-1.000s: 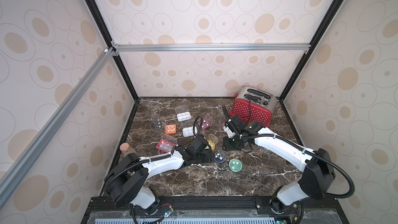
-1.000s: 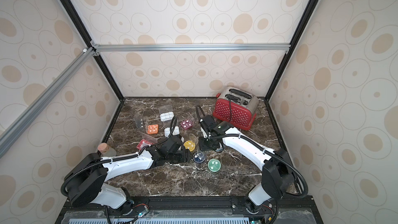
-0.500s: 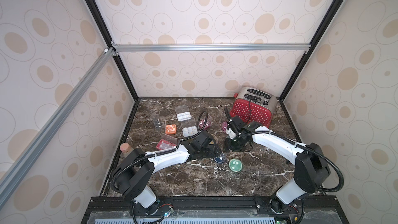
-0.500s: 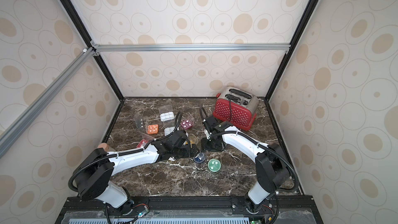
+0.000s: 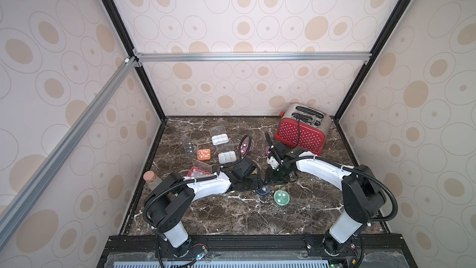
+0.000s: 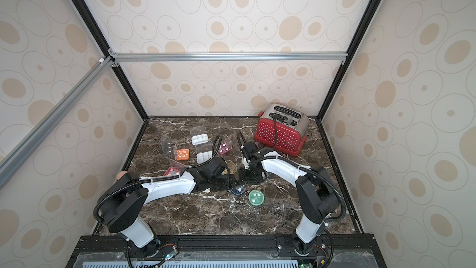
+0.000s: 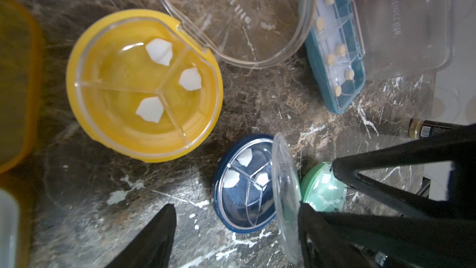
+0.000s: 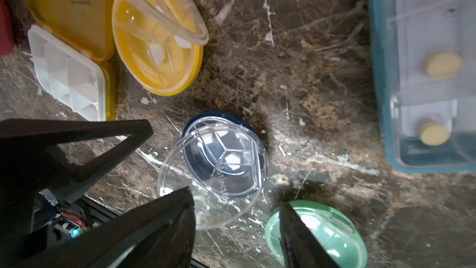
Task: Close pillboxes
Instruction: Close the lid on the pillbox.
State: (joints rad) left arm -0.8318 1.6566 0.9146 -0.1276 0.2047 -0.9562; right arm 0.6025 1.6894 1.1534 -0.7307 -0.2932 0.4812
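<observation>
**A:** Entry one: navy round plastic pillbox (image 7: pixel 242 184). Position?

**B:** On the dark marble tabletop (image 5: pixel 231 215), front centre, just beside the green round plastic pillbox (image 7: pixel 322 192), which appeared shut. Neither had shifted over the last second.

**A:** Its clear hinged lid (image 7: pixel 286 189)?

**B:** Raised and tilted over the base, not seated. Whether it had dropped during that second was too small to tell in the top views.

**A:** Left gripper (image 7: pixel 235 210)?

**B:** Jaws stood apart, one finger on either side of the navy box, the far finger at or against the lid's outer face. The arm had reached further in since a second before. Its wrist now hid the yellow round plastic pillbox (image 7: pixel 144 86) in both top views.

**A:** Right gripper (image 8: pixel 234 199)?

**B:** Jaws apart and empty, one fingertip (image 8: pixel 180 202) at the lid's rim. The arm had drawn in at the elbow, while the gripper hung over much the same spot.

**A:** Meaning for the task?

**B:** Judged: both arms had converged on this one lid, so pressing it down looked to be the step in hand. The yellow box and the teal rectangular plastic pillbox (image 7: pixel 334 55) lay open, still to be closed.
</observation>
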